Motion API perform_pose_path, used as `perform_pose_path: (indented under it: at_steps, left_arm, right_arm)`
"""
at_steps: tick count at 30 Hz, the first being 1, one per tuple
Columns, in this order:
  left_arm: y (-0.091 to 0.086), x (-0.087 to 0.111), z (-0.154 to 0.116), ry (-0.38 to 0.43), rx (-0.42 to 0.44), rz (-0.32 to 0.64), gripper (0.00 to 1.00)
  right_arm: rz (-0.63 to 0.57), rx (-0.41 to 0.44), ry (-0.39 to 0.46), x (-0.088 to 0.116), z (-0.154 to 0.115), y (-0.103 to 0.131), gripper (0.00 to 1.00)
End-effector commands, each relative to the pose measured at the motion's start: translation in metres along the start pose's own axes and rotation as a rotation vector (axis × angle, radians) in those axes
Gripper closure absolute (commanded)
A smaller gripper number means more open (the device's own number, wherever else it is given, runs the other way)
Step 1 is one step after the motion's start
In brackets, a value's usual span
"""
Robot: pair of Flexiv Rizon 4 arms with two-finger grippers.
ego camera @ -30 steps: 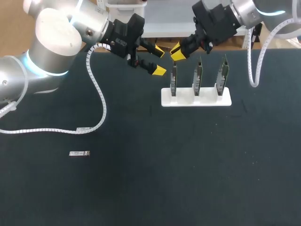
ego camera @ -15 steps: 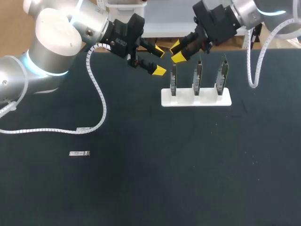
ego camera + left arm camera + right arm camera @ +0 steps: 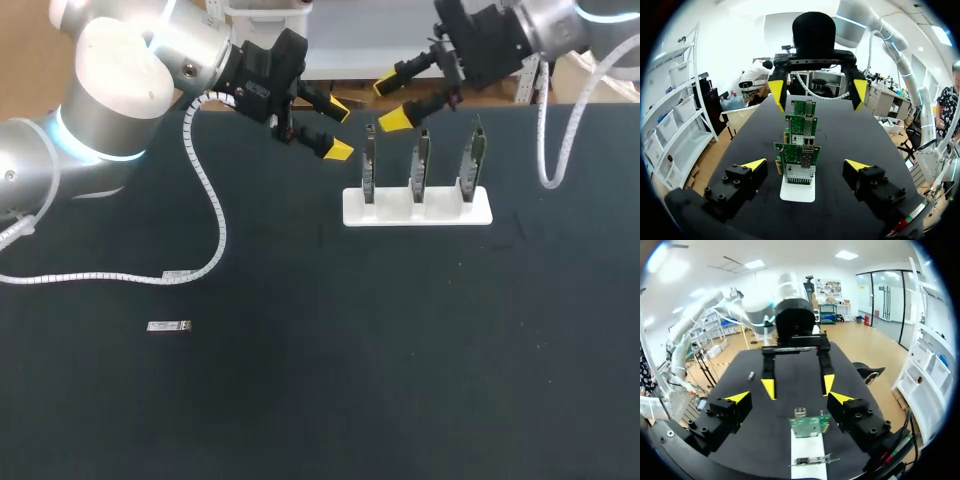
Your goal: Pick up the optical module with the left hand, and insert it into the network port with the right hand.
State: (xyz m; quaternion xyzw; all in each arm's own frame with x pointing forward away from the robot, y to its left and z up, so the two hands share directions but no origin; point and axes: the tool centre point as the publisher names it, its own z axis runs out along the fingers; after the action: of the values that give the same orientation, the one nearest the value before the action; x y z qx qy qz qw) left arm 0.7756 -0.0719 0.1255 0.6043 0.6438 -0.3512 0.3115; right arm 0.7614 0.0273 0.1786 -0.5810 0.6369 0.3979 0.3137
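Observation:
A small silver optical module point(image 3: 168, 326) lies flat on the black table at the left, far from both grippers; it also shows as the optical module point(image 3: 751, 375) beyond my right fingers. A white stand point(image 3: 417, 206) holds three upright green port cards point(image 3: 369, 165). My left gripper point(image 3: 338, 127) hovers open just left of the cards, empty, with the row of cards point(image 3: 799, 159) straight ahead of the left gripper point(image 3: 805, 165). My right gripper point(image 3: 392, 102) is open and empty above and behind the leftmost card. A small silver piece point(image 3: 800, 412) sits at the card edge under the right gripper point(image 3: 789, 397).
A white coiled cable point(image 3: 205, 190) from my left arm hangs down onto the table at the left. The two grippers face each other closely across the cards. Open black tabletop point(image 3: 380, 350) lies in front of the stand.
My right gripper went from shut at the leftmost card's top to wide open, and drew back up and to the right. The left arm and the module on the table stayed put.

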Motion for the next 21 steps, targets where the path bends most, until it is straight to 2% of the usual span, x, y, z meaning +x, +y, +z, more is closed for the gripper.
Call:
perform_pose_path:
  at_steps: [1,6,7,8,14,21]
  left_arm:
    - [0.001,-0.001,0.000,0.005,0.002,-0.002,0.00]
    - [0.001,-0.001,0.000,0.005,0.002,-0.002,0.00]
    - [0.001,-0.001,0.000,0.005,0.002,-0.002,0.00]
    - [0.001,-0.001,0.000,0.005,0.002,-0.002,0.00]
    - [0.001,-0.001,0.000,0.005,0.002,-0.002,0.00]
    - [0.001,-0.001,0.000,0.005,0.002,-0.002,0.00]
  right_arm:
    - [-0.011,-0.057,-0.045,0.004,-0.014,-0.002,0.00]
    - [-0.025,-0.077,-0.045,0.003,-0.015,0.000,0.00]
    - [-0.031,-0.068,-0.043,0.002,-0.015,0.000,0.24]
    - [-0.039,-0.052,-0.038,0.002,-0.015,0.000,1.00]
    - [-0.056,-0.005,-0.034,-0.002,-0.010,-0.002,1.00]
    - [-0.067,-0.010,-0.012,-0.005,0.003,-0.002,1.00]
